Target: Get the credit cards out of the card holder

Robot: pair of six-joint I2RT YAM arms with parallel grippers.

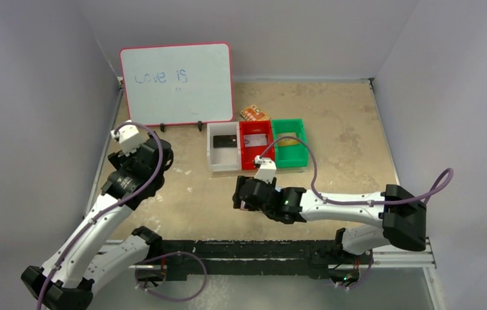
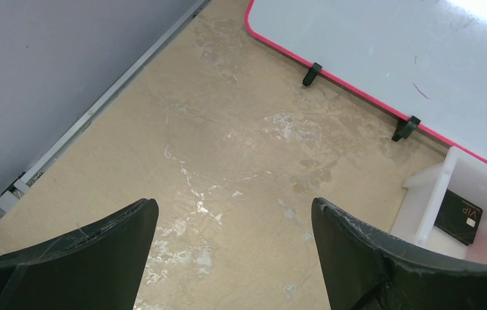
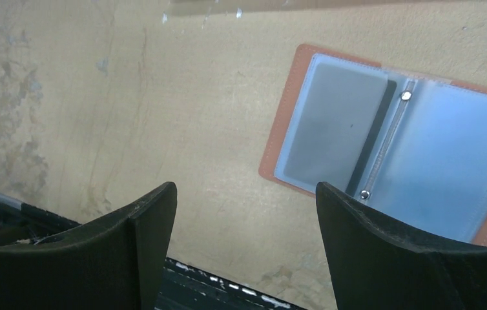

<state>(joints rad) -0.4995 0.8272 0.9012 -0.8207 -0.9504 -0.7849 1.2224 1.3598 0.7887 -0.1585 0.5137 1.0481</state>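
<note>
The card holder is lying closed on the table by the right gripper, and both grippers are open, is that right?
Not closed: the card holder lies open on the table by the right gripper, pale blue inside facing up, as the right wrist view shows. The left gripper and the right are both open.

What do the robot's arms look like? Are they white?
Partly. The left arm and right arm have white links, chunky black joints and a purple cable looping along each. The left gripper and right gripper each have two broad, curved black fingers.
</note>
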